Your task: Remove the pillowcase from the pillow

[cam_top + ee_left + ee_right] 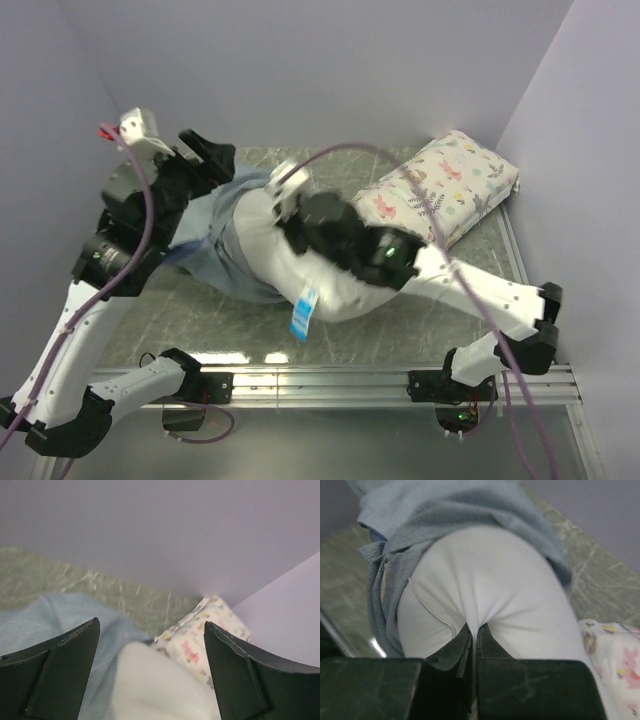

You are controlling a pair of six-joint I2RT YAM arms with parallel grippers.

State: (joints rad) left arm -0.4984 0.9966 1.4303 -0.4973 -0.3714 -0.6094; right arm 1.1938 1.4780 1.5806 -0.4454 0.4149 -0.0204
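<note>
The plump white pillow (300,270) is held up over the table's middle, its blue-and-white label tag (305,312) hanging at the near edge. The grey-blue pillowcase (215,235) still covers its left end, bunched back over it (445,510). My right gripper (476,630) is shut on a pinched fold of the bare white pillow (490,580); from above it (288,228) sits on the pillow just right of the pillowcase's edge. My left gripper (208,150) hovers open over the far left of the pillowcase (55,617), with nothing between its fingers (65,670) and the pillow (155,685) below.
A smaller floral-print pillow (440,190) lies at the back right against the wall, close beside the white pillow (615,660). Lilac walls enclose the table on the left, back and right. The metal rail (330,380) with both arm bases runs along the near edge.
</note>
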